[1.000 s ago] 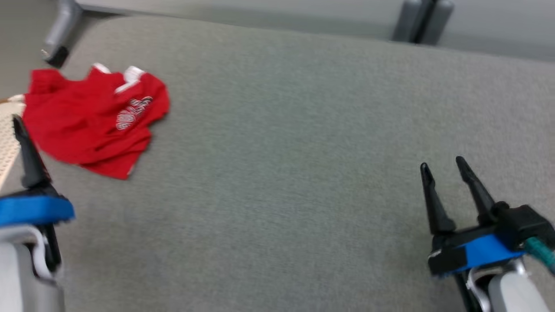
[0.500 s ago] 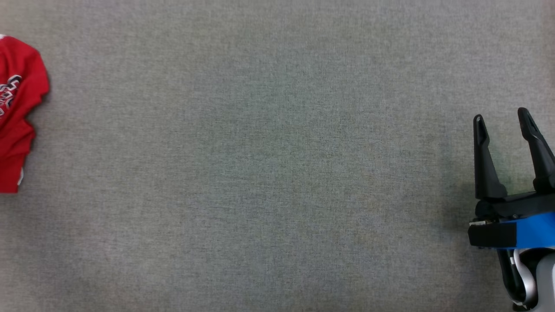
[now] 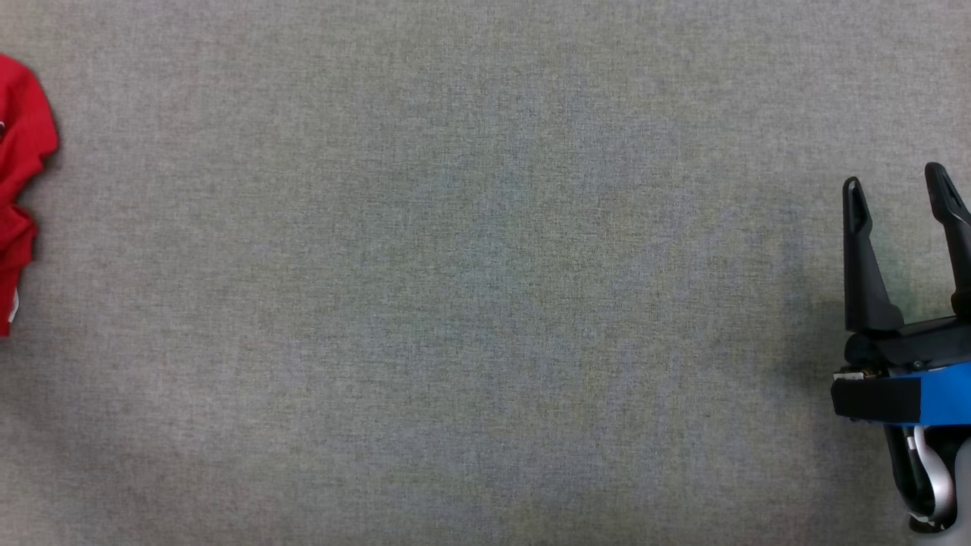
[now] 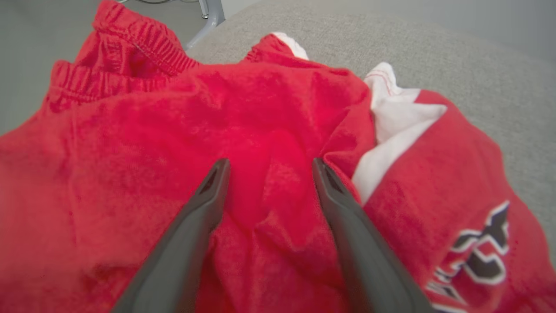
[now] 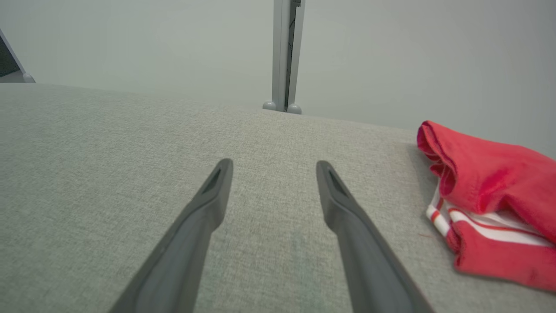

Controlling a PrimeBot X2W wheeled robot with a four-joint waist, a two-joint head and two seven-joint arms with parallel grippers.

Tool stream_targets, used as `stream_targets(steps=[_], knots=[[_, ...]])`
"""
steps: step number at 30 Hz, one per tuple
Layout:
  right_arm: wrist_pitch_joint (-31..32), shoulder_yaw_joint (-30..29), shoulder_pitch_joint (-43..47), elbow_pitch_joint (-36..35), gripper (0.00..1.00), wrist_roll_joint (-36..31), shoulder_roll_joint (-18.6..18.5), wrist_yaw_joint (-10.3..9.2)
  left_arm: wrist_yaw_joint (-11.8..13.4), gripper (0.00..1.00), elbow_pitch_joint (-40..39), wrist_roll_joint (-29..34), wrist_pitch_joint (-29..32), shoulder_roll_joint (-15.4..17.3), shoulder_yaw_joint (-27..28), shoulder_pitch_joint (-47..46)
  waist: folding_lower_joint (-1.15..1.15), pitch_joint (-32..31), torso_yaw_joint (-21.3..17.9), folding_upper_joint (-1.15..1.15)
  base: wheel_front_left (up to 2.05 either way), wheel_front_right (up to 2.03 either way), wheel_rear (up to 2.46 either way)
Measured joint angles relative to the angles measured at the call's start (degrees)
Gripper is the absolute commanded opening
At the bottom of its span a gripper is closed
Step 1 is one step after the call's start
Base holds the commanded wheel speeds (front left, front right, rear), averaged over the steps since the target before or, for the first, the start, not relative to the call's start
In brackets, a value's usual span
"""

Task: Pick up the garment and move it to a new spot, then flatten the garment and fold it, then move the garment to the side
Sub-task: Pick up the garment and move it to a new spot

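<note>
Tabletop of grey woven cloth (image 3: 485,303): matt, with a fine, slightly rough weave. Crumpled red cloth garment (image 4: 130,152): soft matt knit with gathered, ribbed hems, white cloth trim (image 4: 399,126) and flat printed black-and-white lettering (image 4: 478,256). Long dark fingers of the left gripper (image 4: 270,163) and right gripper (image 3: 895,180): smooth matt plastic. Blue band (image 3: 944,390) at the right gripper's base: smooth plastic; curved bracket (image 3: 937,478) below it: glossy metal. Pale grey upright post (image 5: 284,56): smooth, satin, seemingly metal.

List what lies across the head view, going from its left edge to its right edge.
red garment at the left edge → bare grey fabric surface → right gripper, open, at the right edge
</note>
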Motion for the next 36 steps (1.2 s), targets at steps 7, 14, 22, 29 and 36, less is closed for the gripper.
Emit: stream_targets(steps=[7,14,22,29,36], knots=[[0.3,0.4,-0.6,-0.2,1.0,0.0,-0.4,0.0,0.0,0.36,4.6,-4.1,7.6,0.4,-4.4,-3.4,-0.01,-0.3,0.3,-0.02,0.0,0.0,0.0],[0.5,1.0,-1.0,0.1,1.0,0.1,-0.3,0.0,0.0,0.0,4.5,-8.8,8.6,1.3,-8.2,-3.8,-0.01,-1.0,-0.2,-0.01,0.0,0.0,0.0],[-1.3,1.3,-0.9,3.1,1.0,0.6,0.8,0.0,-0.1,0.0,1.3,-9.8,-1.3,3.7,-12.5,-4.8,0.0,-4.3,-0.4,-0.01,0.0,0.0,0.0],[-3.4,2.8,-0.9,6.9,1.0,1.4,2.2,0.0,-0.1,0.0,-3.4,-8.9,-6.8,5.5,-17.2,-7.8,-0.01,-8.7,-1.2,-0.02,0.0,0.0,0.0],[-5.8,3.4,-0.2,11.0,1.0,2.3,3.5,0.0,-0.2,0.0,-13.4,-6.8,-8.1,5.9,-22.8,-11.3,-0.01,-13.3,-3.8,-0.02,0.0,0.0,0.0]])
